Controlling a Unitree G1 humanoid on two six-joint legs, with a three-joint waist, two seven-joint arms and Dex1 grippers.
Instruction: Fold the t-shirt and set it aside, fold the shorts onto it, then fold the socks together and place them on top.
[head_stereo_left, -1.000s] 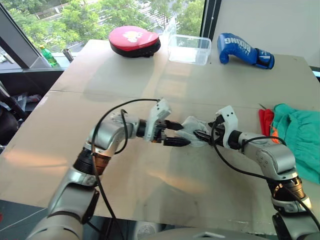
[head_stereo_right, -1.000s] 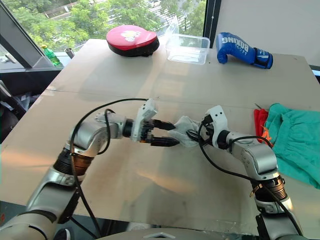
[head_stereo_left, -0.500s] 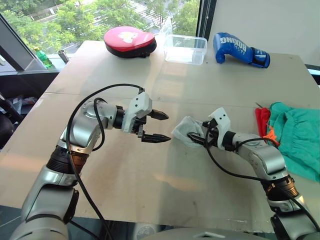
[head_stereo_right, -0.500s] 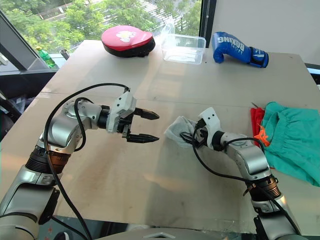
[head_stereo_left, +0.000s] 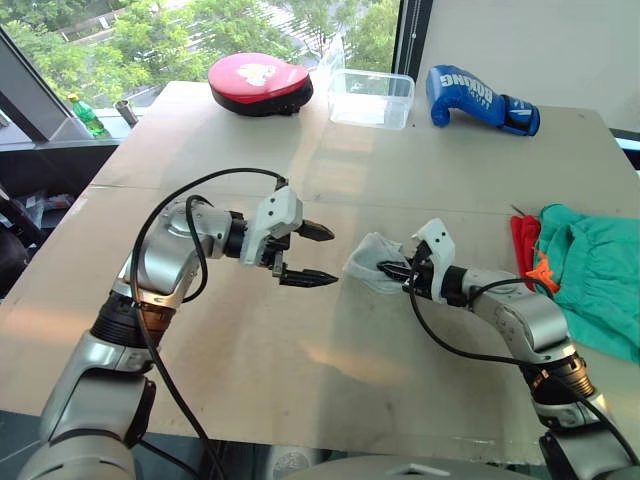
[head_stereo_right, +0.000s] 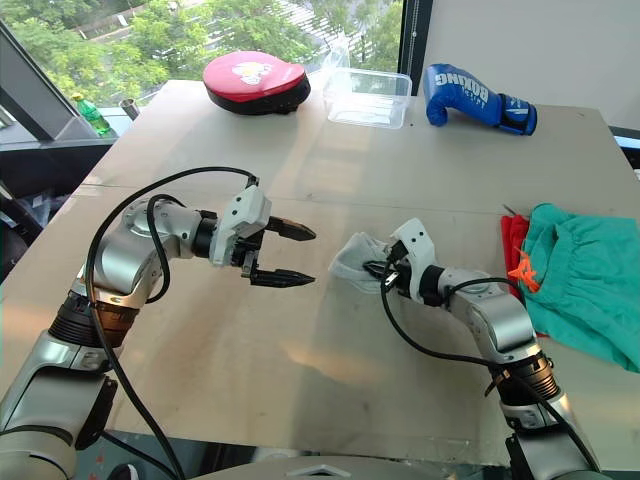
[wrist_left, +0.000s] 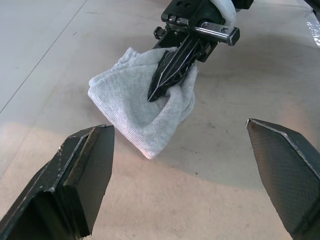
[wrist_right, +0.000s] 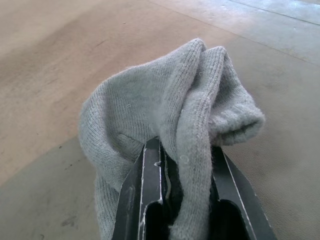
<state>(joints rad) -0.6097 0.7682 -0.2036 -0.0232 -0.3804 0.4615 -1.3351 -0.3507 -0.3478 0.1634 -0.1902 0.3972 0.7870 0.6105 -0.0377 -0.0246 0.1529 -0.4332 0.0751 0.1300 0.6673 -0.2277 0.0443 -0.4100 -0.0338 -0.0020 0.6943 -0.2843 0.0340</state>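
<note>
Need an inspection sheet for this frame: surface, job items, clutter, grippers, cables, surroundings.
Surface: tan table, bare in the middle.
Job's things: grey socks bunched on the table; teal shorts at the right edge, lying over the red t-shirt.
Clutter: red round pad, clear plastic box, blue boxing glove along the far edge.
Grippers: left gripper open, apart from the socks; right gripper shut on the socks.
Cables: black loops on both arms, none snagged.
Surroundings: window, trees outside.
</note>
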